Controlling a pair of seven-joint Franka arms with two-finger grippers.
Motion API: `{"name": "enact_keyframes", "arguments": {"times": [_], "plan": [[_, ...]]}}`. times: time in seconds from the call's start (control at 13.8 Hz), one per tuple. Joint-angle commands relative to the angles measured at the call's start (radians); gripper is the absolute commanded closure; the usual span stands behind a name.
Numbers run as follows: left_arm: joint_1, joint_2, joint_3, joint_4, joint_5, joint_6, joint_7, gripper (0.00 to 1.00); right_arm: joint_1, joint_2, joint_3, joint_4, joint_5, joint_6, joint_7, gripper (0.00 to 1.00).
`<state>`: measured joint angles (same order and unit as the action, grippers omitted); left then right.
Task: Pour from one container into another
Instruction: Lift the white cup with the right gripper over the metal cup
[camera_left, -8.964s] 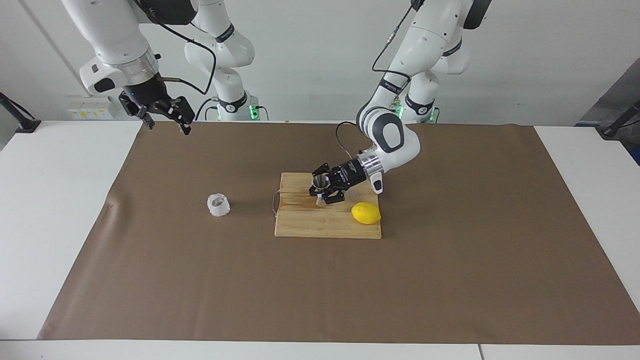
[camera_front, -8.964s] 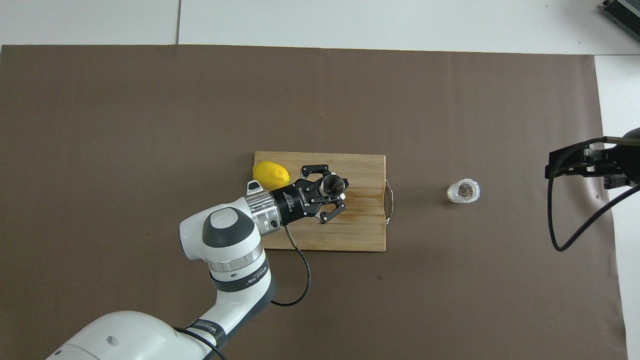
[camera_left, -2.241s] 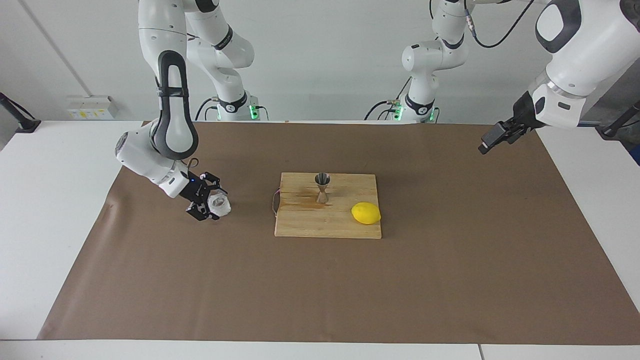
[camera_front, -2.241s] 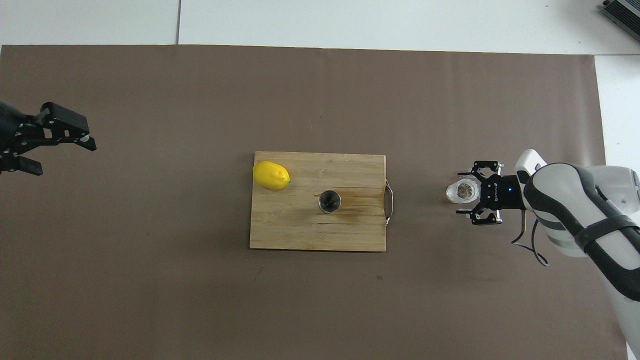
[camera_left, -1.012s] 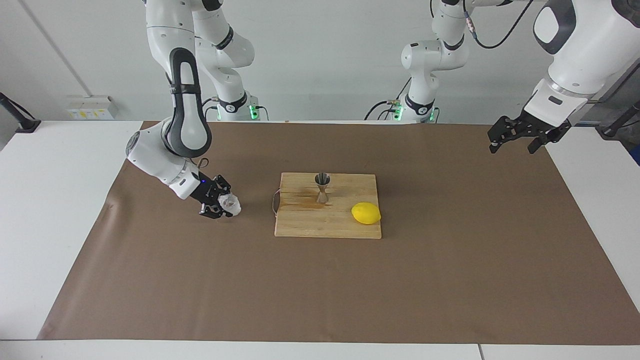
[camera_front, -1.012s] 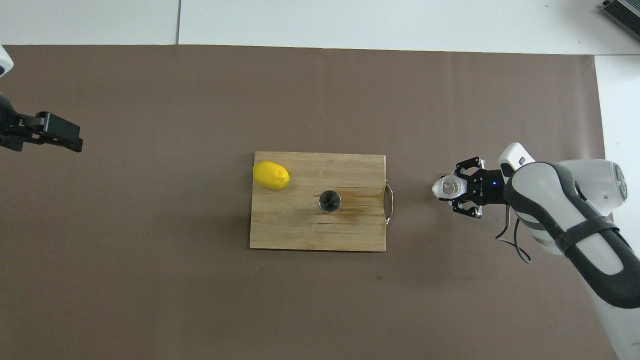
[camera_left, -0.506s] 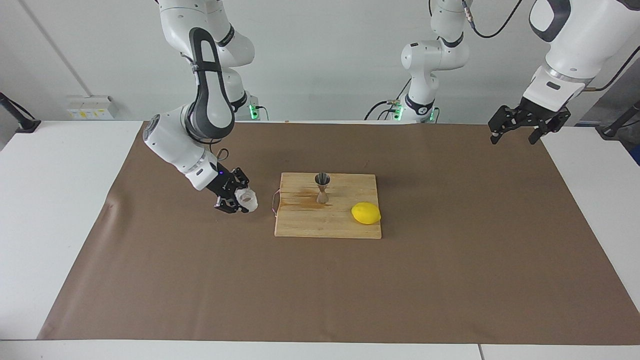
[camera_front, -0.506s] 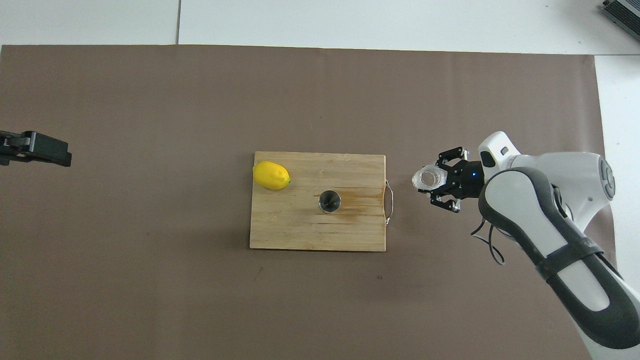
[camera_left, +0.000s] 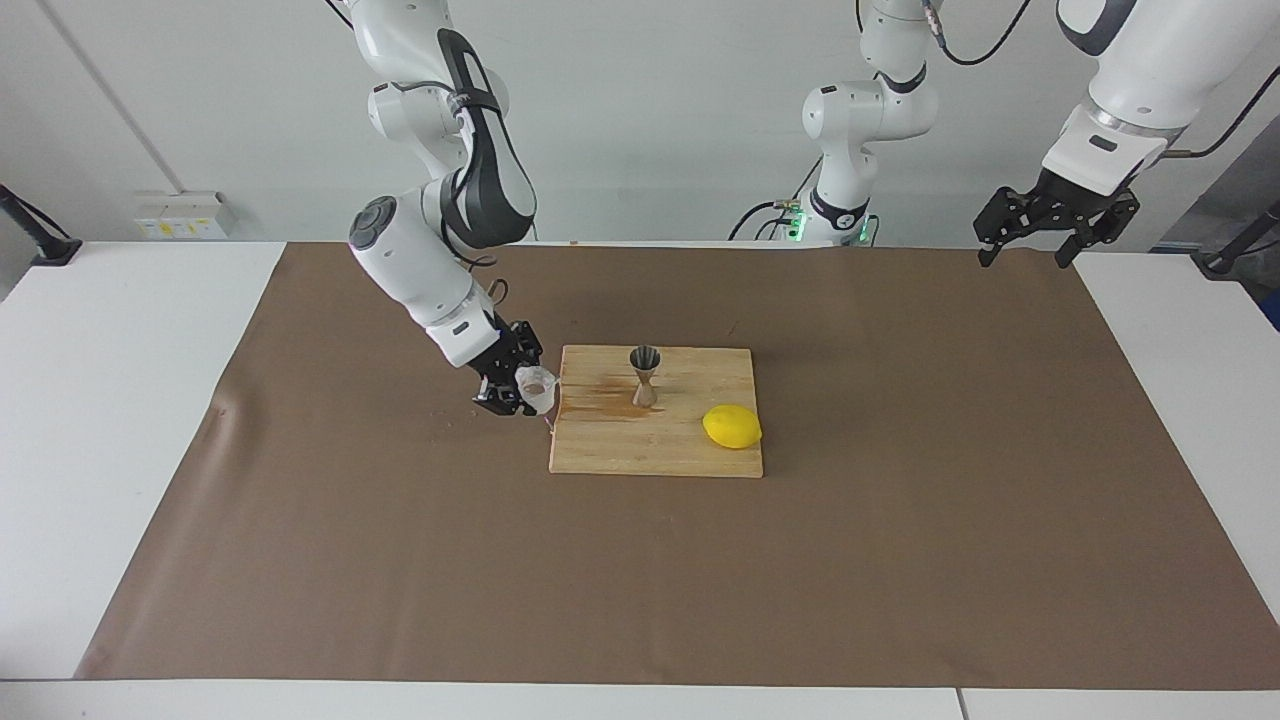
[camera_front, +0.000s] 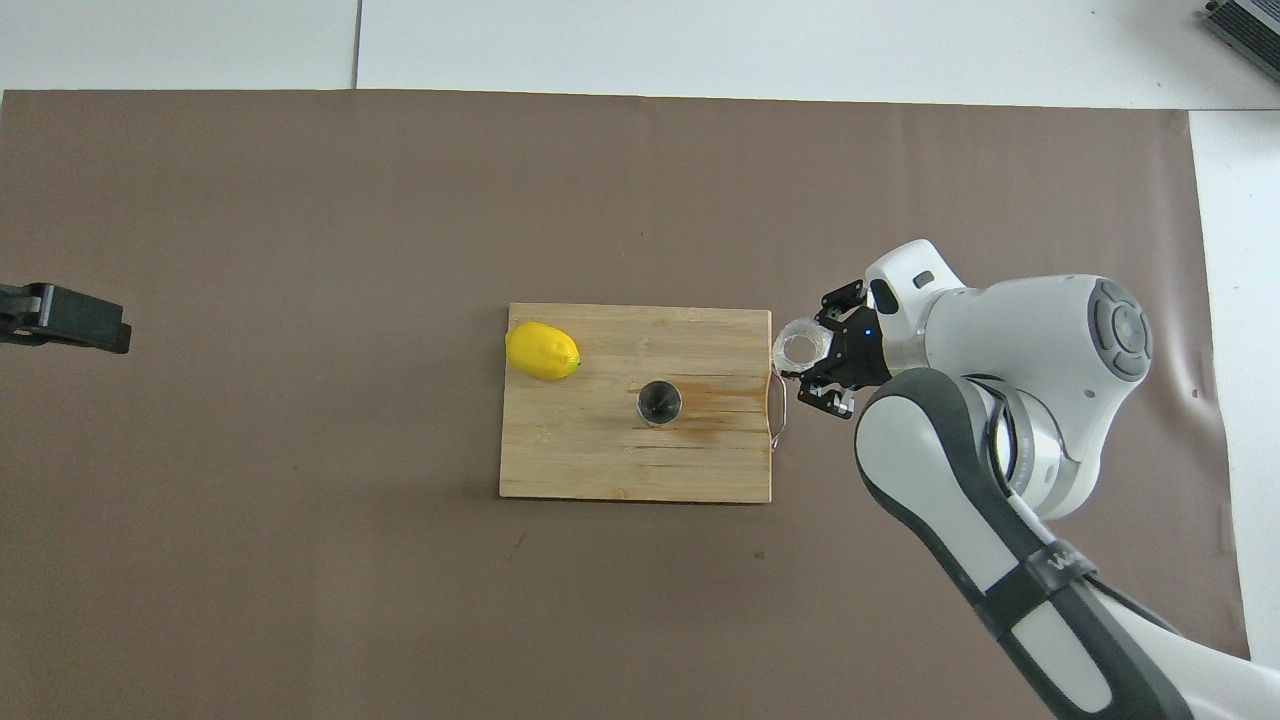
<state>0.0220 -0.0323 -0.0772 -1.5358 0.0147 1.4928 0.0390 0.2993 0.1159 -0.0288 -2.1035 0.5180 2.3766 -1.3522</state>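
Observation:
The white crinkly cup (camera_left: 538, 386) (camera_front: 799, 347) hangs just above the mat, and my right gripper (camera_left: 524, 391) (camera_front: 816, 354) is shut on it. It is over the metal handle (camera_left: 548, 408) of the wooden cutting board (camera_left: 620, 445) (camera_front: 600, 460), at the end toward the right arm. The steel hourglass jigger (camera_left: 645, 375) (camera_front: 659, 401) stands upright on the board, apart from the cup. My left gripper (camera_left: 1026, 252) (camera_front: 64, 318) waits open and raised over the mat's edge at the left arm's end.
A yellow lemon (camera_left: 732, 427) (camera_front: 542, 351) lies on the board's corner toward the left arm's end, farther from the robots than the jigger. A damp stain (camera_front: 712, 393) marks the board beside the jigger. Brown paper (camera_left: 400, 560) covers the table.
My right gripper has carried the cup across the mat from the right arm's end up to the board's handle. The left gripper has risen and drawn far back from the board, and is now open.

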Motion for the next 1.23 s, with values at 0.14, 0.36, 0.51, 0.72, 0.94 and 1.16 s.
{"name": "enact_keyframes", "arguments": {"times": [0.14, 0.36, 0.51, 0.72, 0.94, 1.16], "plan": [[0.016, -0.024, -0.007, -0.014, -0.016, -0.003, 0.027, 0.0, 0.076, 0.01, 0.001, 0.054, -0.166, 0.004, 0.218, 0.65], [0.018, -0.026, 0.0, -0.012, -0.019, -0.009, 0.042, 0.0, 0.119, 0.015, 0.001, 0.066, -0.277, 0.004, 0.335, 0.65], [0.019, -0.026, 0.002, -0.012, -0.018, -0.012, 0.053, 0.0, 0.145, 0.015, 0.003, 0.069, -0.343, 0.003, 0.404, 0.65], [0.01, -0.023, 0.002, -0.015, -0.016, -0.014, 0.056, 0.0, 0.179, 0.015, 0.003, 0.083, -0.435, -0.007, 0.503, 0.65], [0.007, -0.021, 0.002, -0.015, -0.015, -0.012, 0.056, 0.0, 0.202, 0.013, 0.003, 0.085, -0.498, -0.007, 0.605, 0.65], [0.009, -0.021, 0.0, -0.015, -0.015, -0.012, 0.055, 0.0, 0.239, 0.013, 0.003, 0.092, -0.6, -0.008, 0.723, 0.65]]}}
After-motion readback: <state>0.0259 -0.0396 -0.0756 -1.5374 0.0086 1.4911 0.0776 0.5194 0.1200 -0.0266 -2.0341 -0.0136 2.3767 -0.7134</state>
